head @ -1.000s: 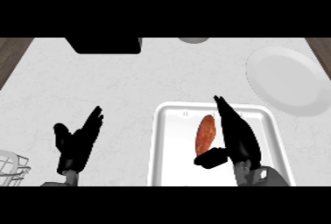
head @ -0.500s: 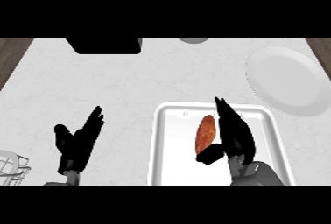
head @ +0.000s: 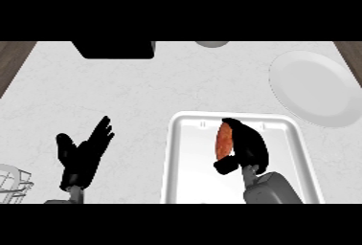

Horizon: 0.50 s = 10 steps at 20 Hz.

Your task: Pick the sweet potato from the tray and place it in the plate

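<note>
The right hand point(head: 244, 146) lies over the tray point(head: 185, 158), fingers curled along the right side of the sweet potato point(head: 225, 139) and thumb low at its near end, so it appears closed round it. The potato lies lengthwise in the tray's middle, not visibly lifted. It is probably stiff and fairly heavy, with a rough, tapered skin; a hold across its thick middle should keep it from tipping. The plate point(head: 311, 88) sits well apart, up and to the right. The left hand point(head: 81, 153) rests open on the counter point(head: 141, 91), fingers up.
</note>
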Available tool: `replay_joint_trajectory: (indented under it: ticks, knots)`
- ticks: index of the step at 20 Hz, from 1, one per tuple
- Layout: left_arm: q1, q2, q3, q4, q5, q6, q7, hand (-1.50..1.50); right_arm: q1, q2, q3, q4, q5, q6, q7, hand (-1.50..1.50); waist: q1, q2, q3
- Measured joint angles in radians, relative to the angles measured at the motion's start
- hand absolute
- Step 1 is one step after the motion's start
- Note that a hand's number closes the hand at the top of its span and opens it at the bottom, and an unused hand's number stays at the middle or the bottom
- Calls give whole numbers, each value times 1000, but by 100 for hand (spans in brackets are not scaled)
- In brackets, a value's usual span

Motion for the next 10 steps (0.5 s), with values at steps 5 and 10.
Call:
replay_joint_trajectory:
  ticks: [5,10]
  knots:
    - [-3,-19,8,31,-21,1,-39,0,-25,-8,-4,34,47,17,-56,150,-1,-6,-1]
    - [-4,-24,11,5,-26,-5,-9,0,-24,-3,-10,66,106,-14,-108,150,-1,-9,-4]
